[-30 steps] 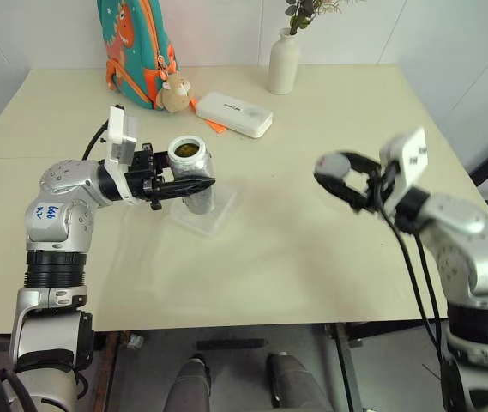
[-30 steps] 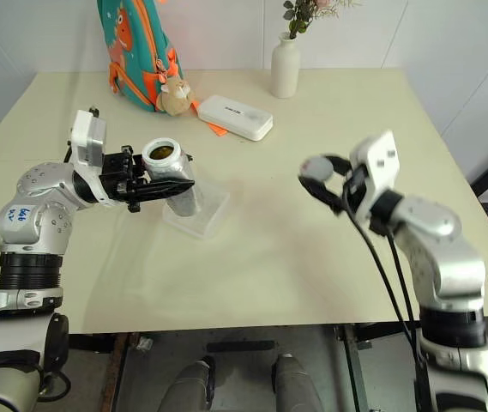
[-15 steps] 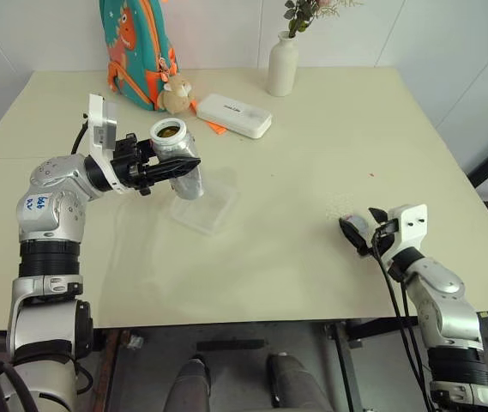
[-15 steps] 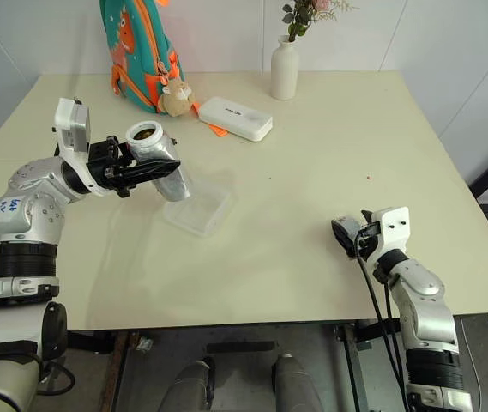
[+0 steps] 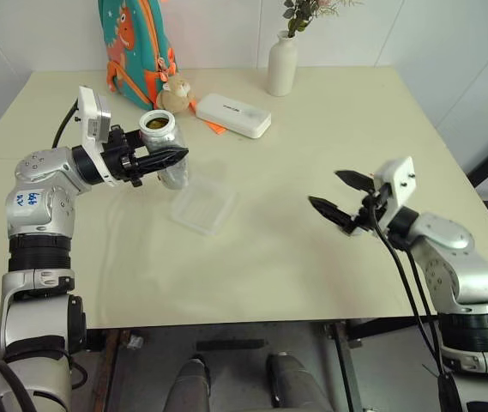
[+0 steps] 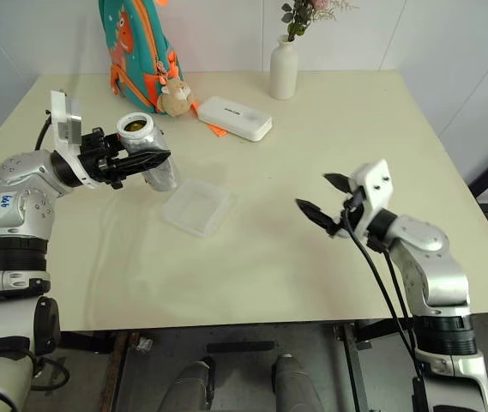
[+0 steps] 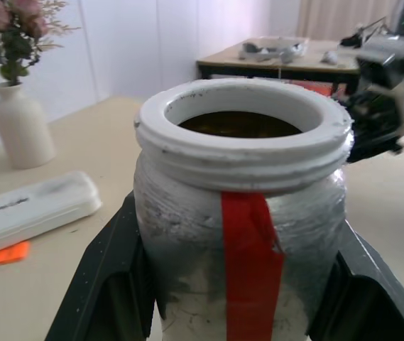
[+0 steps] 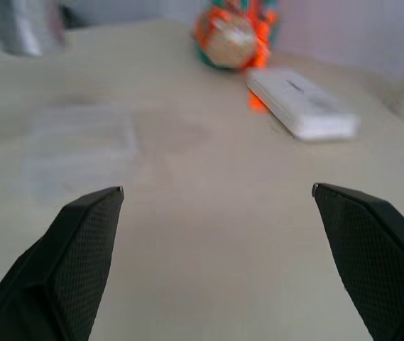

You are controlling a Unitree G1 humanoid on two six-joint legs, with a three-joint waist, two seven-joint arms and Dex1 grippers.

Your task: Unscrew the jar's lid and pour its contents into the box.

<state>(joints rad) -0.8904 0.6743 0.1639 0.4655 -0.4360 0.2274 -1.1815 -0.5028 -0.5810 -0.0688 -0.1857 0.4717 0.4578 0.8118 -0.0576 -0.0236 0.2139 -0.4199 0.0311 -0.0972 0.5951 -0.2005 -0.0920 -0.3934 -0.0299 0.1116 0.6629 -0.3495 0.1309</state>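
A pale cream table (image 5: 312,154) is seen across most of the frame. On it, a clear plastic box (image 5: 203,206) is placed left of centre; a white case (image 5: 233,114), a white vase (image 5: 282,63) and a colourful backpack (image 5: 136,47) are set along the upper edge.

hidden – jar (image 7: 241,234) base behind fingers | blurred – box (image 8: 81,145)

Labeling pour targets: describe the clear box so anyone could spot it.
On the beige table, look just in front of the white case and beside the jar held in the left gripper. The box lies flat there: a shallow see-through square tray, unlike the opaque case.
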